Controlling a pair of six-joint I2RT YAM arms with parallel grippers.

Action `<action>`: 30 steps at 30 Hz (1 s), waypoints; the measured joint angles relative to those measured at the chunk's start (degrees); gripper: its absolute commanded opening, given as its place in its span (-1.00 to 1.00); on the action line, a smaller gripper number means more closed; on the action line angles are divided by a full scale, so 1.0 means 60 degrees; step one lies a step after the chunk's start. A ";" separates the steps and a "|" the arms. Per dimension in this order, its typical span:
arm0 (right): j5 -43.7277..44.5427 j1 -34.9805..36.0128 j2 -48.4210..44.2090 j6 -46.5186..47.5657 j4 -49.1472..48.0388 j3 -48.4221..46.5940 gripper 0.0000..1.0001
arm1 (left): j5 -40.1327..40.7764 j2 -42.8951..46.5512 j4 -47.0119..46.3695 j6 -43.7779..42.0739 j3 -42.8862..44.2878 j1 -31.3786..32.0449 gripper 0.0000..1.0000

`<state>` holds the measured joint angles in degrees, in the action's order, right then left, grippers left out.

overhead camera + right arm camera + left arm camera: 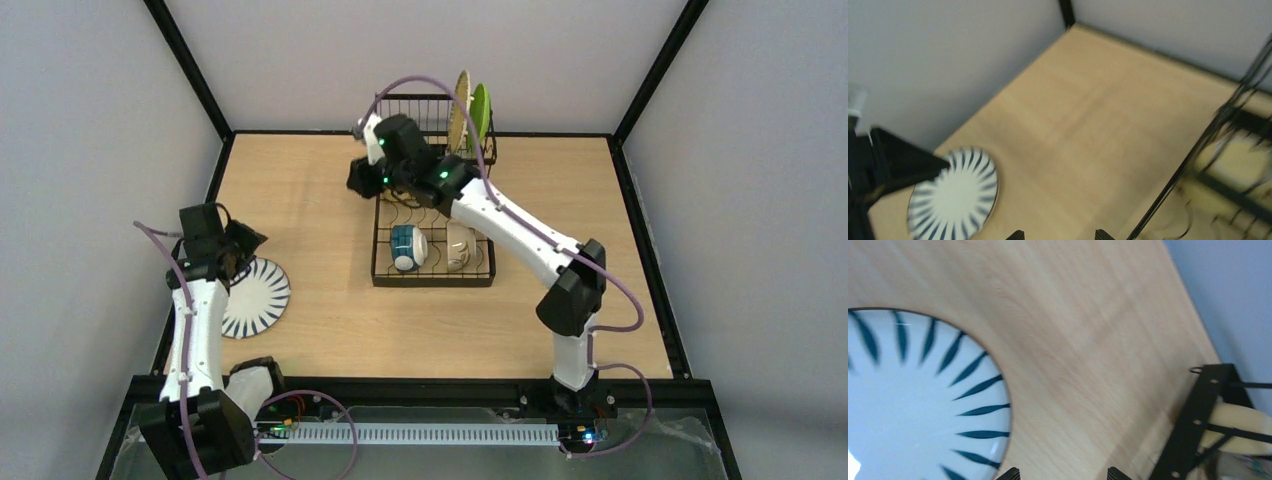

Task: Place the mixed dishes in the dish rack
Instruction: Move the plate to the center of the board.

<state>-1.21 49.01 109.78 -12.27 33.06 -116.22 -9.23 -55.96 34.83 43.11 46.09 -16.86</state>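
Closest to the camera, at the bottom left, you see the base of the left arm [195,425]. Its left gripper [1062,475] hangs over the rim of the blue-striped white plate [255,297], fingers wide apart and empty. This plate lies flat on the table [330,330], outside the rack. Further right stands the dish rack [430,283]. You find the blue bowl [404,247] and the pale yellow mug [460,245] resting in its low part. The tan woven-look plate [459,110] and the lime green plate [481,108] stand upright at its far end. Your right gripper [1058,236] is above the rack's far left side, released and holding nothing.
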 measured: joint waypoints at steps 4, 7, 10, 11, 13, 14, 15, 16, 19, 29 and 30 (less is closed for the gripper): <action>-0.1300 0.0000 0.0273 -0.0401 -0.0259 0.1191 0.60 | 0.0794 -0.0040 0.0674 -0.0036 0.0000 -0.0164 0.98; -0.2171 0.0000 0.0557 -0.0681 -0.0616 0.1818 0.60 | 0.1067 -0.0168 0.0903 -0.0040 0.0004 -0.0248 0.98; -0.2980 0.0004 0.0845 -0.0951 -0.1053 0.2412 0.64 | 0.1217 -0.0390 0.0998 -0.0076 0.0011 -0.0306 0.98; -0.3228 0.0004 0.0951 -0.1027 -0.1177 0.2543 0.66 | 0.1242 -0.0463 0.1009 -0.0087 0.0022 -0.0310 0.98; -0.3781 0.0018 0.1300 -0.1173 -0.1468 0.2659 0.67 | 0.1308 -0.0597 0.1056 -0.0142 0.0080 -0.0331 0.98; -0.3883 0.0022 0.1381 -0.1202 -0.1541 0.2670 0.67 | 0.1348 -0.0667 0.1082 -0.0175 0.0138 -0.0346 0.98; -0.4113 0.0044 0.1545 -0.1271 -0.1672 0.2674 0.67 | 0.1406 -0.0736 0.1096 -0.0226 0.0204 -0.0350 0.98; -0.4288 0.0058 0.1683 -0.1330 -0.1789 0.2670 0.67 | 0.1450 -0.0783 0.1126 -0.0259 0.0270 -0.0357 0.98; -0.4717 0.0135 0.2186 -0.1468 -0.1967 0.2463 0.70 | 0.1603 -0.0943 0.1231 -0.0368 0.0488 -0.0357 0.98; -0.5592 0.0648 0.4186 -0.1796 -0.2029 0.0579 0.75 | 0.1639 -0.1202 0.1359 -0.0484 0.0667 -0.0364 0.98; -0.5643 0.0670 0.4306 -0.1832 -0.2029 0.0433 0.76 | 0.1628 -0.1213 0.1359 -0.0492 0.0667 -0.0364 0.98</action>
<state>-35.07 53.04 135.61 -23.27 20.88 -113.62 0.54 -63.24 42.98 40.16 50.09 -19.05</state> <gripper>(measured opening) 0.872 0.989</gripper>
